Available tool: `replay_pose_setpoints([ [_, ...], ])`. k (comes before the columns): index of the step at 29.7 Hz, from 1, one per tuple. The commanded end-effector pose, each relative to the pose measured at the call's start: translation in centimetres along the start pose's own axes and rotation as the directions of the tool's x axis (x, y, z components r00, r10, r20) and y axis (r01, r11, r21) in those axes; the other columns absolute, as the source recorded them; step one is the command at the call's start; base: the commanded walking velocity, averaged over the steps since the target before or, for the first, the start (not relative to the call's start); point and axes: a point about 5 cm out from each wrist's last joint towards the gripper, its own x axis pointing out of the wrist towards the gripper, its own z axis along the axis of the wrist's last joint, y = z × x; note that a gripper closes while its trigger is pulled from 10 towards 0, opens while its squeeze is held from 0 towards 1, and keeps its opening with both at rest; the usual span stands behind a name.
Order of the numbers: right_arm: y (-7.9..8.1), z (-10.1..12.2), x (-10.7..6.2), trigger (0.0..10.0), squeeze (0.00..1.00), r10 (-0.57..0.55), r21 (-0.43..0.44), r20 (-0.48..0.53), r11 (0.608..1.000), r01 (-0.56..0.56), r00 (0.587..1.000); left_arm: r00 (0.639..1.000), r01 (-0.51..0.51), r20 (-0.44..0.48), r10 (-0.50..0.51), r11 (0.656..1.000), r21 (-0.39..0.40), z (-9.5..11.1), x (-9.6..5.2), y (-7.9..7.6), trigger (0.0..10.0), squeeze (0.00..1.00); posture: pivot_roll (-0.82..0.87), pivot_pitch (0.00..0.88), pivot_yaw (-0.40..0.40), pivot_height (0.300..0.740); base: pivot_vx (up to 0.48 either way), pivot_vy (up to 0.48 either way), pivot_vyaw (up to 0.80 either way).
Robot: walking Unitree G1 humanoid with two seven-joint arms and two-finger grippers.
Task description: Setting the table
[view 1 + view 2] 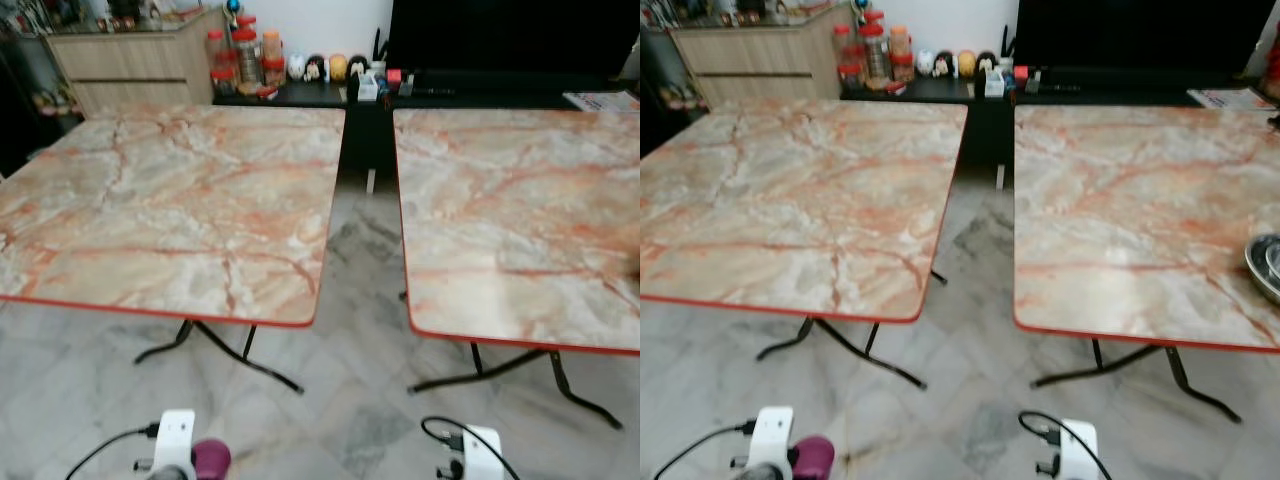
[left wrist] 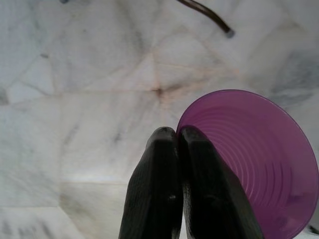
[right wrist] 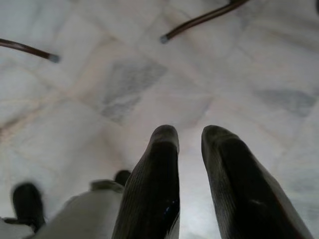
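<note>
No legible text or labels.

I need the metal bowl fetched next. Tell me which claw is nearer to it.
Right. The right claw hangs low over the floor on the side of the metal bowl, which sits at the right table's edge; the left claw, holding the purple cup, hangs farther away.

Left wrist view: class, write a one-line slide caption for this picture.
Left end effector pinches the rim of a purple cup above the marble floor.
</note>
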Motion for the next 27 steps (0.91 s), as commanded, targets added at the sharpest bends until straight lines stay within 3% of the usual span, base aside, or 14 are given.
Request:
replay_pose_setpoints([
  [1,0.58,0.57,0.10,10.0,0.00,0.009,0.004,0.020,1.000,-0.009,1.000,1.000,-0.017,-0.007,0.017,1.000,0.007,0.02,-0.02,0.74,10.0,0.00,-0.07,0.000,0.009,0.740,0.000,-0.368,0.00],
  [27,-0.10,0.45,0.05,10.0,0.00,-0.011,0.004,0.026,1.000,0.010,1.000,1.000,0.009,-0.004,-0.009,0.999,0.042,0.12,0.01,0.42,10.0,0.00,-0.09,0.000,0.020,0.740,0.000,-0.369,0.00],
])
